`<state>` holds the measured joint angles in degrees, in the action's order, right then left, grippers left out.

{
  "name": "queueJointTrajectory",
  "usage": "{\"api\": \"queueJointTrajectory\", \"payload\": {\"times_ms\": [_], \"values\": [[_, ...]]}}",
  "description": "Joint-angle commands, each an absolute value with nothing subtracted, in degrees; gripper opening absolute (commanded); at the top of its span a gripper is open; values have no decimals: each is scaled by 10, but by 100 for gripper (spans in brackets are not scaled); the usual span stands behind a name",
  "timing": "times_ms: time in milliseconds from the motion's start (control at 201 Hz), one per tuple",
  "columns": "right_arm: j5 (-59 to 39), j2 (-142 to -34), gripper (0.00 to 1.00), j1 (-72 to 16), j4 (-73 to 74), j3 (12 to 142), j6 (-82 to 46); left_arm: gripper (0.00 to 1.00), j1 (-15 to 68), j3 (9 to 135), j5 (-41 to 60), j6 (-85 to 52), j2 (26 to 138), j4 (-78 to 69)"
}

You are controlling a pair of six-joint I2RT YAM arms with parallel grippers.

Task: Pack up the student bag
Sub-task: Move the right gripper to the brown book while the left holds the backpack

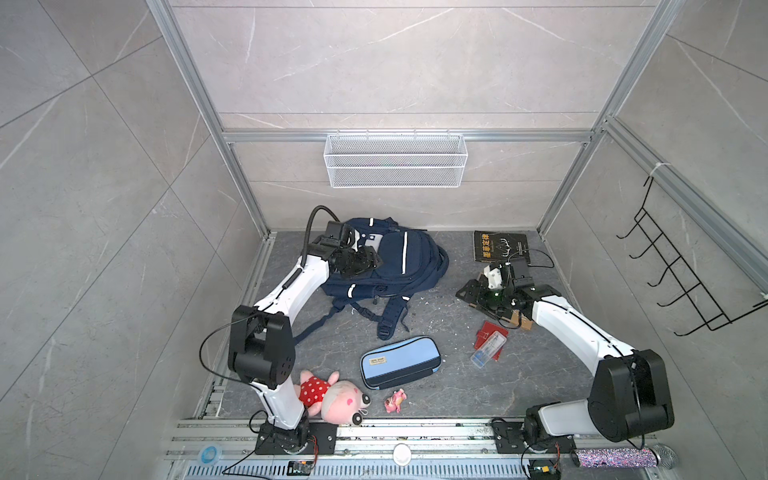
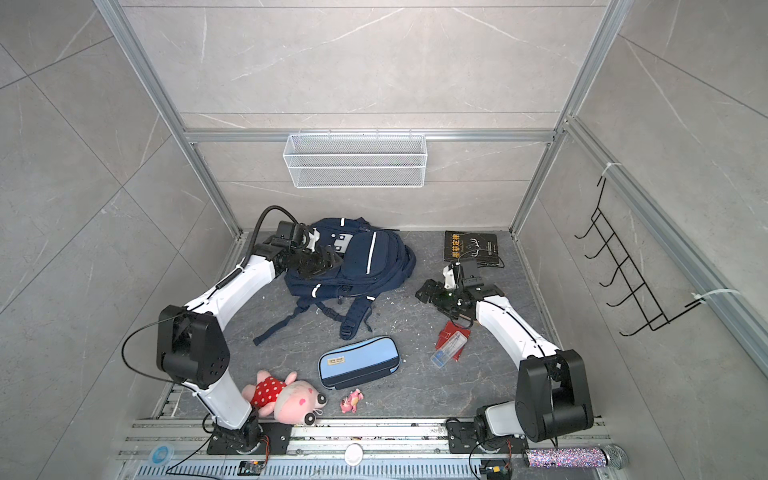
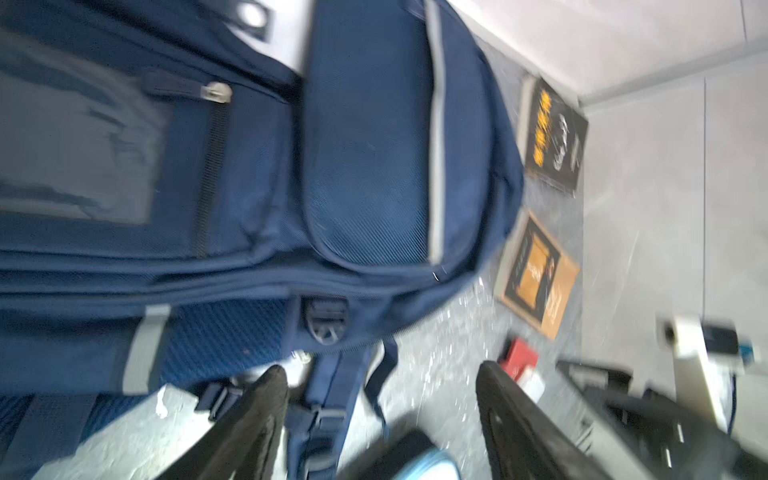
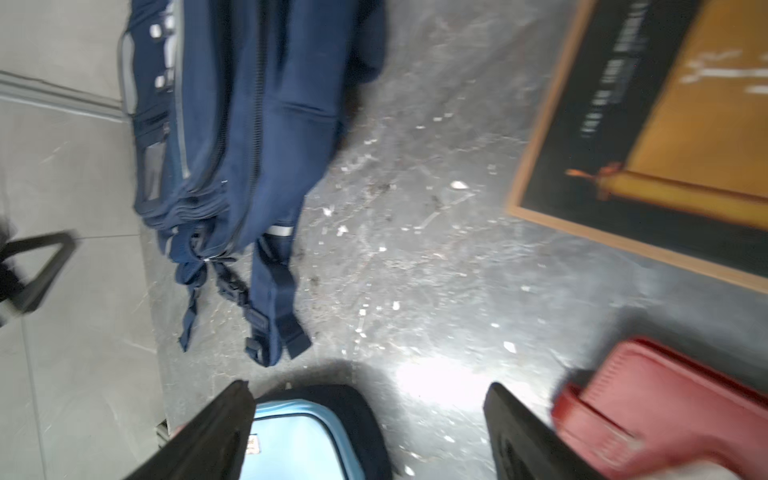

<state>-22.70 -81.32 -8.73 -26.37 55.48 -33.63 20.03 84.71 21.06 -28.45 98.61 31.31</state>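
The student bag [image 1: 409, 266] [image 2: 370, 266], navy blue with white stripes, lies flat at the back left of the floor, its straps trailing toward the front. My left gripper [image 1: 370, 259] [image 2: 328, 257] hovers over the bag's left side. In the left wrist view the bag [image 3: 291, 166] fills most of the picture and the left gripper [image 3: 382, 374] is open with nothing between its jaws. My right gripper [image 1: 464, 293] [image 2: 422, 293] hangs open above bare floor to the right of the bag. In the right wrist view that gripper [image 4: 370, 390] holds nothing, and the bag [image 4: 249, 124] lies beyond it.
A light-blue pencil case [image 1: 400, 361] lies at front centre. A black book [image 1: 500, 246] lies at back right, a brown book [image 3: 536, 278] under the right arm. A red wallet [image 1: 492, 330] carries a clear pen box [image 1: 487, 351]. A plush pig [image 1: 332, 395] and small pink toy [image 1: 395, 401] lie in front.
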Motion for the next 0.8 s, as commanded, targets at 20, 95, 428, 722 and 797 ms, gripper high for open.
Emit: {"api": "queueJointTrajectory", "payload": {"times_ms": [20,95,428,722,797], "values": [[-190,-859,89,-32,-326,589,-322,86,278,875,251,-229,999,365],[-164,-882,88,7,-339,614,-322,87,327,913,275,-248,1039,355],[-92,-936,88,148,-314,639,-324,87,415,1099,367,-325,1276,276],[-58,-1062,84,145,-352,799,-241,87,456,1100,394,-379,1323,225],[-30,-1096,83,132,-370,841,-202,87,464,1105,393,-379,1329,229]]}}
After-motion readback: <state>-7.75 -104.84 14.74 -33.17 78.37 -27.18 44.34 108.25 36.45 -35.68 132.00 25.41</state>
